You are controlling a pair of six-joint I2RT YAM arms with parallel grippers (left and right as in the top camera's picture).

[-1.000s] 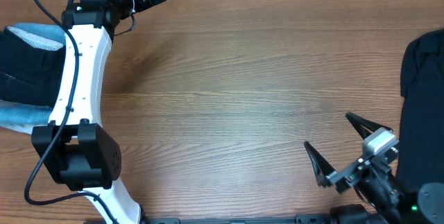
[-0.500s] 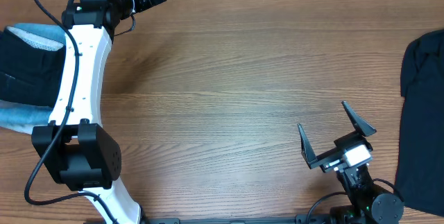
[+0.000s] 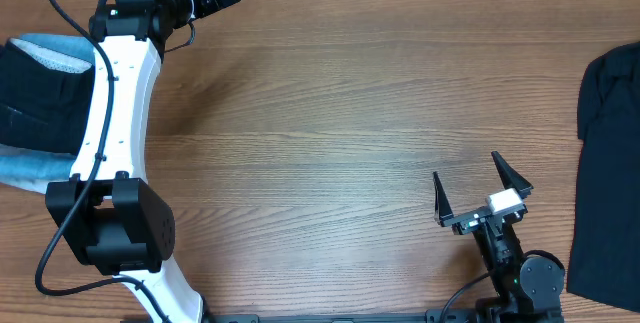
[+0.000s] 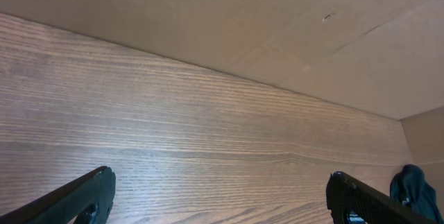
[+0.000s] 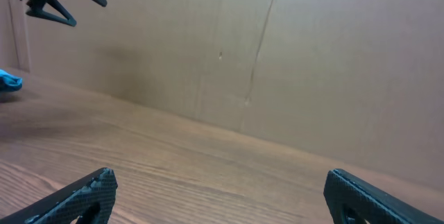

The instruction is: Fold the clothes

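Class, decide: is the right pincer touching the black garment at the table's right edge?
Apart. The overhead view shows a strip of bare table between the open right pincer and the black garment.

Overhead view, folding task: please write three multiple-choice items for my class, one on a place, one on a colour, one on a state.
1. Where does the plain black garment lie on the table?
A. centre
B. right edge
C. far edge

2. What colour is the long casing of the left arm?
A. white
B. red
C. green

3. How is the right gripper?
A. shut on cloth
B. shut, empty
C. open, empty

Answers:
1 B, it runs off the right side of the picture.
2 A, the casing is white between black joints.
3 C, its jaws stand spread over bare wood.
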